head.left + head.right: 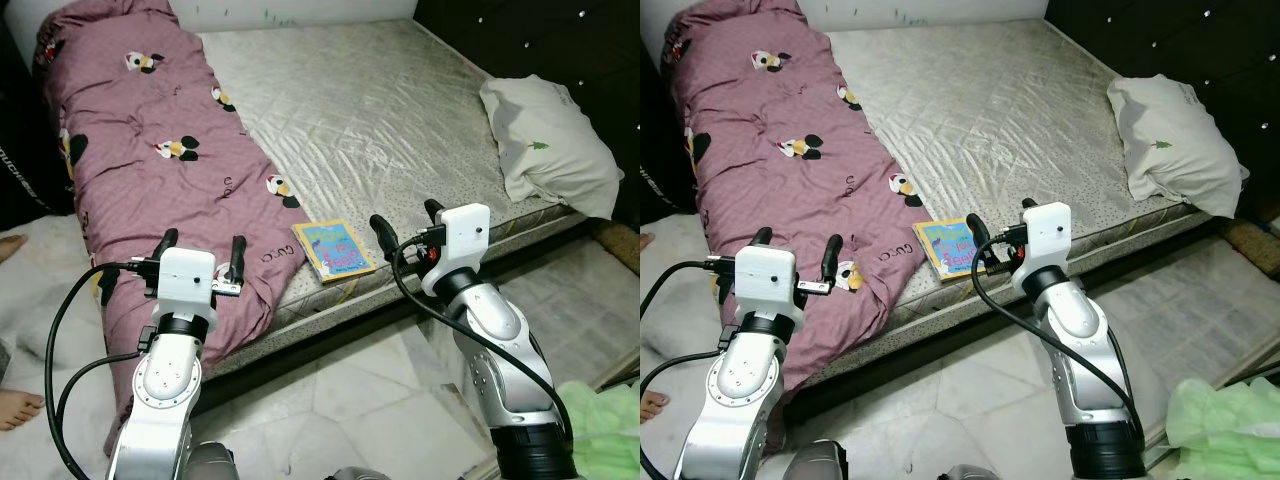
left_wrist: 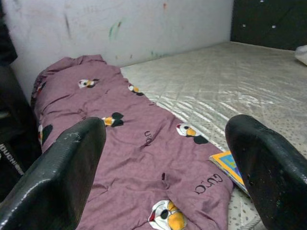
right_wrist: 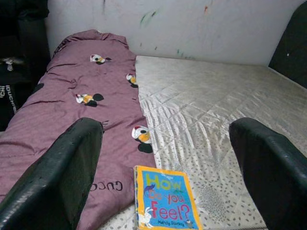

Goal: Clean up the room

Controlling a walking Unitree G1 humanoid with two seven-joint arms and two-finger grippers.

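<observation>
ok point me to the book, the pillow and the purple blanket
book [image 3: 165,197], right wrist view, middle of its yellow and blue cover
pillow [image 1: 545,145], left eye view, middle of its pale top face
purple blanket [image 1: 150,190], left eye view, the broad middle of it lying on the bed

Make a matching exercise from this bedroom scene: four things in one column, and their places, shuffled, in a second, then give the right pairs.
Things:
1. book
2. pillow
3. quilt
4. green cloth

Places:
A. on the floor, by the robot's right arm
B. along the bed's left side, its end hanging over the near edge
C. at the mattress's near edge, between the two grippers
D. at the bed's right end, by the dark headboard

Pairs: 1-C, 2-D, 3-B, 4-A

Both the left gripper and the right gripper hover open short of the bed.
</observation>
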